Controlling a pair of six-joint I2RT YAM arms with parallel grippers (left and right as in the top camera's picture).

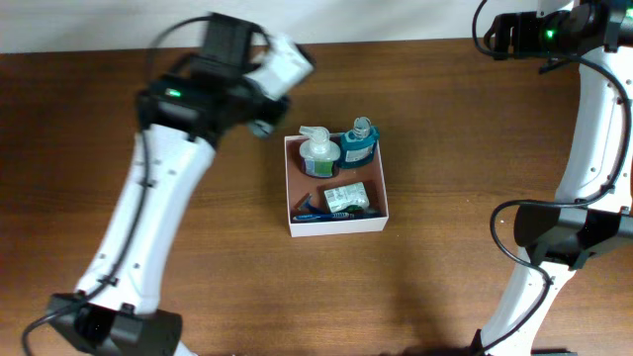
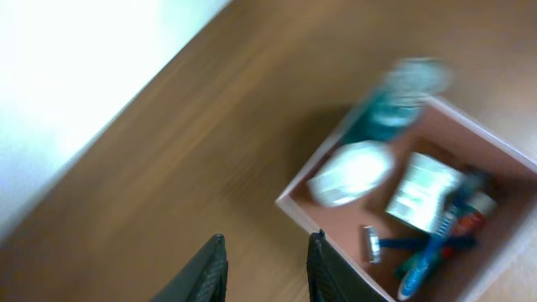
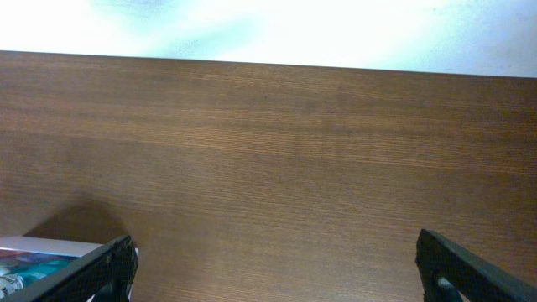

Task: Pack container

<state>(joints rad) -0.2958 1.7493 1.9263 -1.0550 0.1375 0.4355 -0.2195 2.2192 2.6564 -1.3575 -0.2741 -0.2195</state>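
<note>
The container [image 1: 336,227], a shallow white-walled box with a reddish-brown floor, sits mid-table. In it are a white pump bottle [image 1: 316,153], a teal bottle [image 1: 358,144], a pale packet [image 1: 347,195] and a blue toothbrush [image 1: 331,213]. My left gripper [image 1: 264,127] hovers just off the box's far-left corner. In the blurred left wrist view its fingers [image 2: 267,245] stand partly open over bare wood, with the container [image 2: 294,210] to their right. My right gripper [image 1: 495,35] is far off at the back right. It is wide open [image 3: 275,260] and holds nothing.
The wooden table ends at a white surface along the back edge [image 1: 396,25]. The right arm's base and links [image 1: 569,232] stand to the right of the box. A corner of the container [image 3: 33,250] shows at the lower left of the right wrist view.
</note>
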